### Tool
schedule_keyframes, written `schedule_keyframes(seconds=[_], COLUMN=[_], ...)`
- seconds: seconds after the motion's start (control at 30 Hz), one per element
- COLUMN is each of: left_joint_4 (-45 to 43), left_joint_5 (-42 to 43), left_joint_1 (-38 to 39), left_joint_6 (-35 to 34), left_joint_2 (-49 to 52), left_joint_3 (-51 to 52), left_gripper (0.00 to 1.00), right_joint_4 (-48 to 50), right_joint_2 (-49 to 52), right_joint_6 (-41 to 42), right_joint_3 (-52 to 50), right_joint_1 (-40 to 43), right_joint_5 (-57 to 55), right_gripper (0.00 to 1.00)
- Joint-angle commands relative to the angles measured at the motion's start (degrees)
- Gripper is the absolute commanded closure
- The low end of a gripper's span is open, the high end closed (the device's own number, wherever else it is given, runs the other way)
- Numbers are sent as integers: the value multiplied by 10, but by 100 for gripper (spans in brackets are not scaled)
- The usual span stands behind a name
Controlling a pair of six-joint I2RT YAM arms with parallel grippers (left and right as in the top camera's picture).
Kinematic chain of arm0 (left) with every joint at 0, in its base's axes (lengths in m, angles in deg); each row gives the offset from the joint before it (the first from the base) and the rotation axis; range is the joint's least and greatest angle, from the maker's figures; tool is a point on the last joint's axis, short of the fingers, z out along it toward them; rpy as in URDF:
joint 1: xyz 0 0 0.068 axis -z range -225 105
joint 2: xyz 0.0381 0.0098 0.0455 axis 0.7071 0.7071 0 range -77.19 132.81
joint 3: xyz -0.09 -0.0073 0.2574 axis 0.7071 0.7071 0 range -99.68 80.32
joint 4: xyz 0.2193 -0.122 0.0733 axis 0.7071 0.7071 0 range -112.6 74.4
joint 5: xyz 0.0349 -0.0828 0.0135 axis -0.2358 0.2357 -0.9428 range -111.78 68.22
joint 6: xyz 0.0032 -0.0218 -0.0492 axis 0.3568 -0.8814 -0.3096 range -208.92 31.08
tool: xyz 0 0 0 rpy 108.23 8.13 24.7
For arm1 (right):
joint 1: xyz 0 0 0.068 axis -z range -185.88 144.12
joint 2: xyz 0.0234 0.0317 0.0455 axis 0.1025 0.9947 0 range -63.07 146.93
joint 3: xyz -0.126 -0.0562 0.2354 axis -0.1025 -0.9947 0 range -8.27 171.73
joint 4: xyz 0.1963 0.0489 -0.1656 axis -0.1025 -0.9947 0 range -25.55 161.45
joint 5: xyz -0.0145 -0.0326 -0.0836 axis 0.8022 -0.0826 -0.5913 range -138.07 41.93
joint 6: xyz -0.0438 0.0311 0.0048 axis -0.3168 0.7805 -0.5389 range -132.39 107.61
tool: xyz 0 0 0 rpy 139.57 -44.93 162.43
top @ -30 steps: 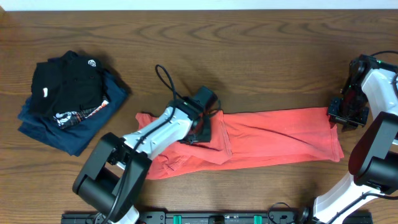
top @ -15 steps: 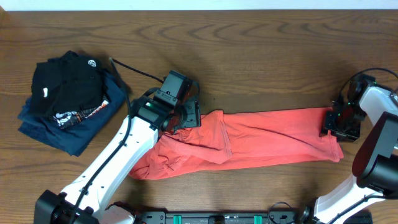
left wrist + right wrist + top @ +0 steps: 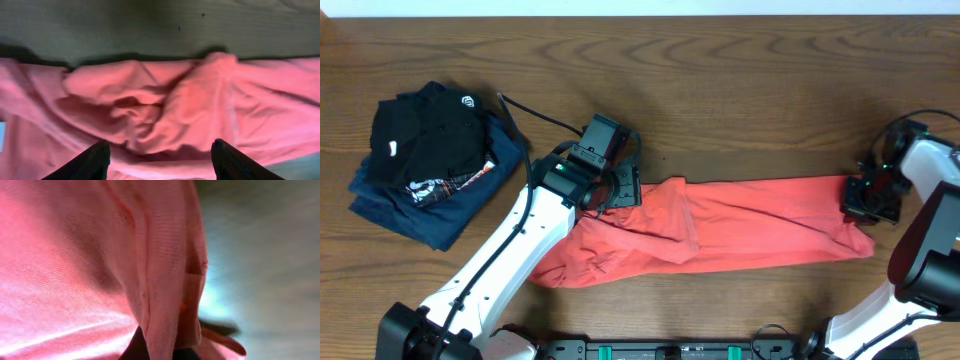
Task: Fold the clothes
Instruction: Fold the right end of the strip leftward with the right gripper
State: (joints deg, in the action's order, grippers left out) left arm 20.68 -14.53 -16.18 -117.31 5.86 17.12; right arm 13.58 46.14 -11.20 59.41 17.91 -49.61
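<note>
The coral-red T-shirt (image 3: 750,225) lies in a long crumpled strip across the table, its letters hidden. My left gripper (image 3: 622,188) hangs over the shirt's upper left part. In the left wrist view its fingers (image 3: 157,162) are spread wide and empty above bunched red cloth (image 3: 150,110). My right gripper (image 3: 868,198) is at the shirt's right end. In the right wrist view its fingers (image 3: 160,350) are shut on a hemmed fold of the shirt (image 3: 160,280), which fills the left and middle of the frame.
A black folded garment with white logos (image 3: 425,135) lies on a navy-blue folded garment (image 3: 410,215) at the left. The brown wooden table (image 3: 720,90) runs to a pale strip at the far edge.
The left arm has risen from the shirt's left part and now stands open above its upper edge. The right gripper has pulled the shirt's right end slightly rightward.
</note>
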Motion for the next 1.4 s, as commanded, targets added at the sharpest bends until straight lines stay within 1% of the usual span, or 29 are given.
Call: schedule_keyframes(seconds=[0.0, 0.1, 0.17, 0.3, 0.43, 0.63, 0.97, 1.2, 1.37], left_joint_4=[2, 4, 4, 10, 15, 19, 23, 27, 28], left_joint_5=[-24, -24, -24, -24, -24, -24, -24, -24, -24], left_joint_1=[-2, -2, -2, -2, -2, -2, -2, -2, -2], left_joint_6=[10, 10, 10, 9, 9, 9, 10, 9, 10], left_joint_2=[1, 1, 1, 1, 1, 1, 1, 1, 1], left_joint_3=[-3, -3, -3, -3, -3, -3, -3, -3, -3], left_gripper=[33, 33, 33, 33, 33, 33, 33, 33, 33], right_joint_4=[-22, -62, -87, -123, -156, -193, -203, -177, -162], right_joint_2=[3, 3, 2, 0, 0, 0, 1, 1, 1], right_joint_6=[52, 52, 54, 43, 38, 44, 99, 121, 136], right_joint_3=[65, 125, 154, 168, 167, 167, 159, 126, 97], right_joint_1=[43, 64, 66, 40, -18, -132, -298, -373, -403], right_joint_5=[-79, -87, -73, -36, -34, -33, -27, -25, -24], right_gripper=[99, 99, 99, 99, 99, 99, 99, 98, 94])
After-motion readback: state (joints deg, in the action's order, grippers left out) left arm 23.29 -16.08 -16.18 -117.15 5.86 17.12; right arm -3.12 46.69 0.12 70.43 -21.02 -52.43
